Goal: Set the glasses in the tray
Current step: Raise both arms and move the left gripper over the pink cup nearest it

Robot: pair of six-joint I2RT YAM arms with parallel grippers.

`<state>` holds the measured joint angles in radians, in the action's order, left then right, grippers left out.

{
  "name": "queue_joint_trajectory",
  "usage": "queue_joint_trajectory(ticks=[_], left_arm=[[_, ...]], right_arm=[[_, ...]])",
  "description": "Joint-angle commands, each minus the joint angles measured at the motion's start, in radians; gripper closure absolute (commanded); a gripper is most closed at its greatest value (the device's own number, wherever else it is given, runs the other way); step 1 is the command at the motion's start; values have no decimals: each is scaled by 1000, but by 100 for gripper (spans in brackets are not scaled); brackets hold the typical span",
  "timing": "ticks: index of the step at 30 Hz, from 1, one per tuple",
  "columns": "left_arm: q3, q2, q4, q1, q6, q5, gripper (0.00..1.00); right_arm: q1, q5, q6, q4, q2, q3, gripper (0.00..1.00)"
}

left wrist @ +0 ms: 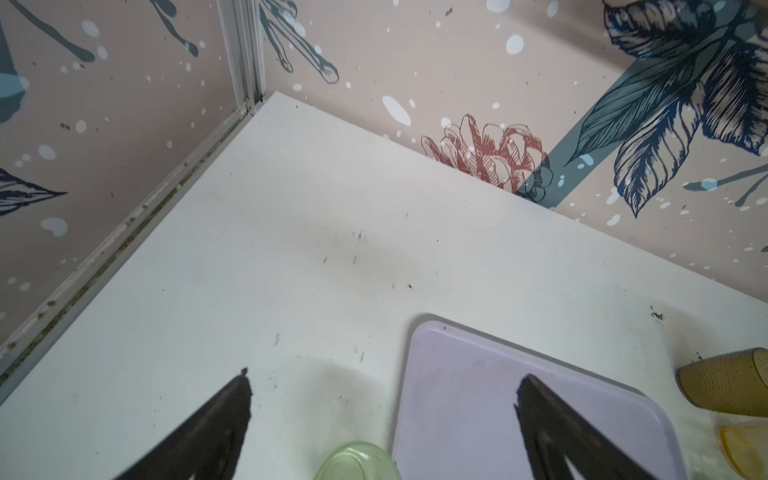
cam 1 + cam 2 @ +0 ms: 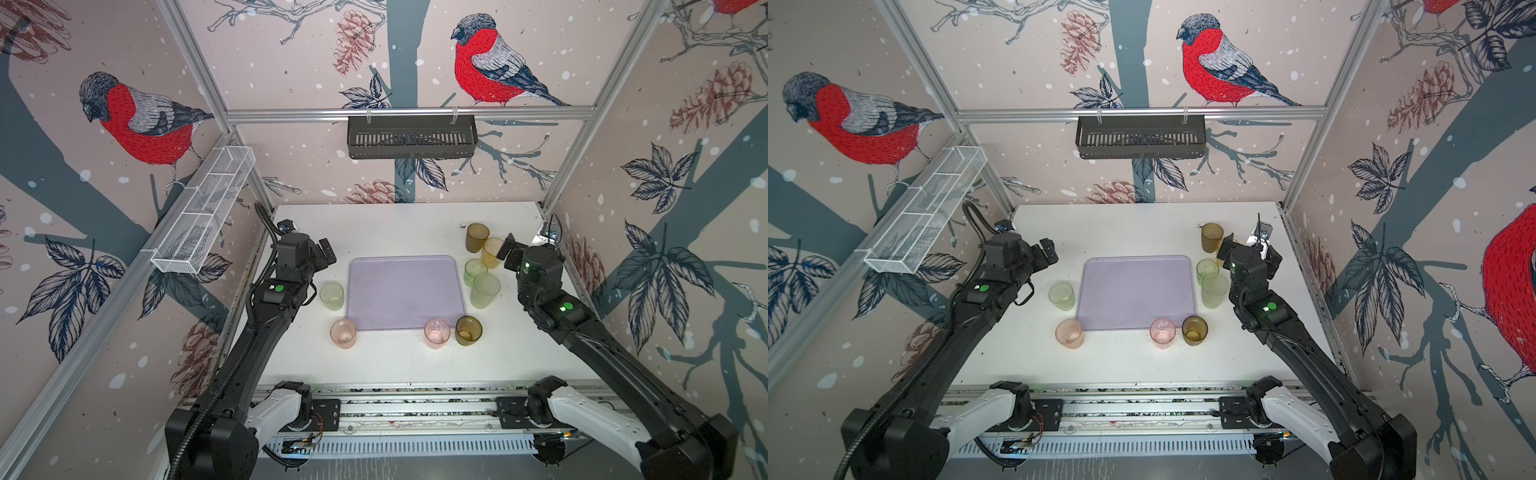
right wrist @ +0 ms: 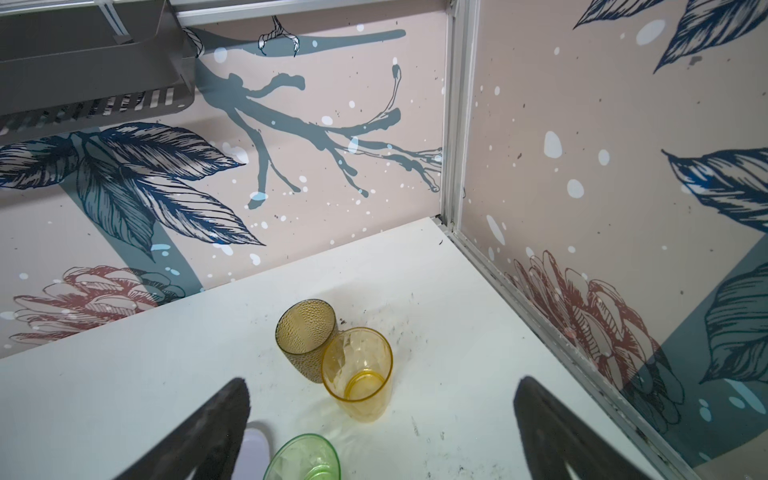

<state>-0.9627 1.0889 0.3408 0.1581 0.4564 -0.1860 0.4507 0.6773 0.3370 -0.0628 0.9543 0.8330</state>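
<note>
The left gripper (image 1: 386, 376) is held wide open, and nothing is gripped. It is raised over the table (image 2: 374, 232) near the left edge, beside the back left corner of the tray (image 2: 405, 291). A pale green glass (image 2: 331, 296) is stood just in front of it, close to the tray's left rim.

The right gripper (image 3: 382, 381) is held wide open too, and nothing is gripped. It is raised near the right edge, with a yellow glass (image 3: 358, 374) seen just ahead of its jaws. A brown glass (image 3: 305, 338) is stood right behind the yellow one. A green glass (image 2: 475, 272) and a tall pale glass (image 2: 484, 289) are set along the tray's right rim.

The tray is laid flat in the middle of the table. A pink glass (image 2: 343, 333) is set by its front left corner. A second pink glass (image 2: 436, 333) and a dark glass (image 2: 468, 330) are set by its front right corner. All eight glasses are stood upright on the table, outside the tray.

Wide bare strips are left along the back edge and the front edge. The back left corner is bare as well.
</note>
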Motion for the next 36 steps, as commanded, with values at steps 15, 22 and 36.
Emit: queue_joint_trajectory(ticks=[15, 22, 36], left_arm=[[-252, 34, 604, 139, 177, 199, 2], [-249, 30, 699, 245, 255, 178, 2], [-217, 136, 712, 450, 358, 132, 17]], right_arm=[[30, -454, -72, -411, 179, 309, 0], [118, -537, -132, -505, 236, 388, 0], [242, -690, -142, -468, 225, 354, 0]])
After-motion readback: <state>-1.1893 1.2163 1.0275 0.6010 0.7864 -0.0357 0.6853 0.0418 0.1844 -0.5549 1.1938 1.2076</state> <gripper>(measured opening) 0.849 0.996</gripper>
